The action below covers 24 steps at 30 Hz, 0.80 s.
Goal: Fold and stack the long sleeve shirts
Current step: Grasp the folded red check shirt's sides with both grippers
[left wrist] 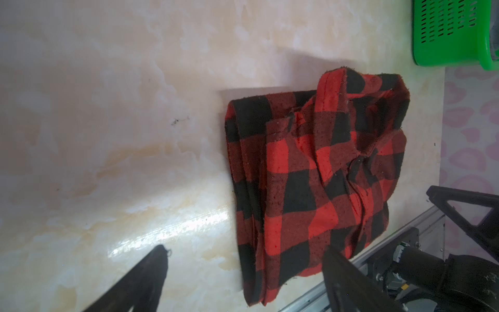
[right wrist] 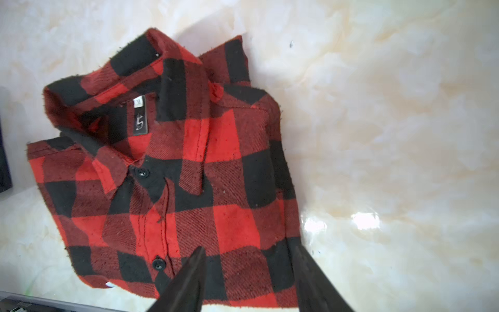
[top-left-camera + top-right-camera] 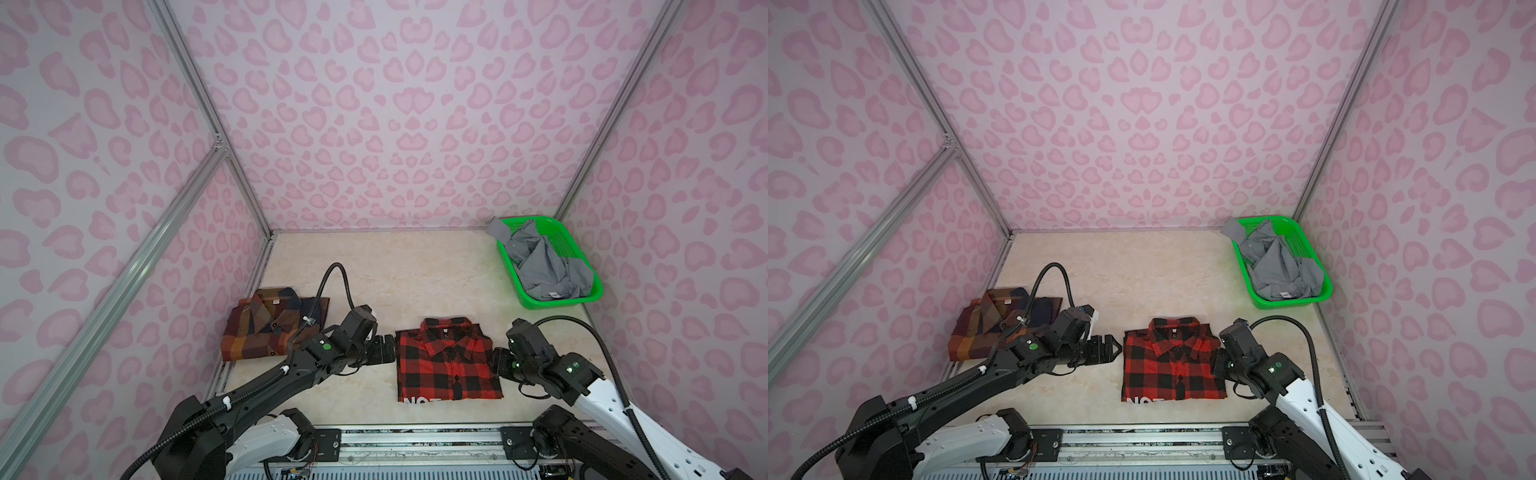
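Claws are flanking the folded red check shirt [image 3: 449, 361] at lower centre in both top views: the left claw [image 3: 390, 350] gaping wide and empty, the right claw [image 3: 496, 361] part open, gripping nothing. The brown plaid shirt [image 3: 262, 328] is lying folded at middle left, probably as stack base; the grey shirt [image 3: 544, 266] is waiting crumpled in the basket [image 3: 540, 305], upper right.
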Motion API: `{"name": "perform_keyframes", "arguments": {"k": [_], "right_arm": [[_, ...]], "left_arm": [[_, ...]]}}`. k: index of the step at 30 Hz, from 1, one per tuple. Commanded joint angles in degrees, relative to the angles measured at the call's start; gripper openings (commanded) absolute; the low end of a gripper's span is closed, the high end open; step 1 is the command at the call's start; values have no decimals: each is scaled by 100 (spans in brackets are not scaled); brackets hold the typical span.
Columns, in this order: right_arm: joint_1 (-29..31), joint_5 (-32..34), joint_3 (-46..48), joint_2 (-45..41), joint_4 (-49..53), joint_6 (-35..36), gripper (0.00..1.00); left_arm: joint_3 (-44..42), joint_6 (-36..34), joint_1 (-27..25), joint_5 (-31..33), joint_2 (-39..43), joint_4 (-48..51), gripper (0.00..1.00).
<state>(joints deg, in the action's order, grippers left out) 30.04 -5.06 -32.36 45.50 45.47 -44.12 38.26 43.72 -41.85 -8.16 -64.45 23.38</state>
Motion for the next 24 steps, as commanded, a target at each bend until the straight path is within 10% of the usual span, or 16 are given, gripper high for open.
{"name": "perform_keyframes", "arguments": {"k": [1, 13, 19, 24], "right_arm": [[-80, -312, -40, 349, -429, 546, 53], [-256, 77, -86, 1917, -1194, 944, 51], [-240, -452, -286, 2206, -1544, 1141, 20], [-144, -422, -411, 1972, -1469, 1209, 17]], "left_arm": [[26, -88, -6, -133, -128, -330, 89], [127, -66, -400, -366, -1204, -1043, 81], [118, -74, -416, -210, -1606, -1131, 62], [134, -90, -412, -14, -1702, -1175, 38]]}}
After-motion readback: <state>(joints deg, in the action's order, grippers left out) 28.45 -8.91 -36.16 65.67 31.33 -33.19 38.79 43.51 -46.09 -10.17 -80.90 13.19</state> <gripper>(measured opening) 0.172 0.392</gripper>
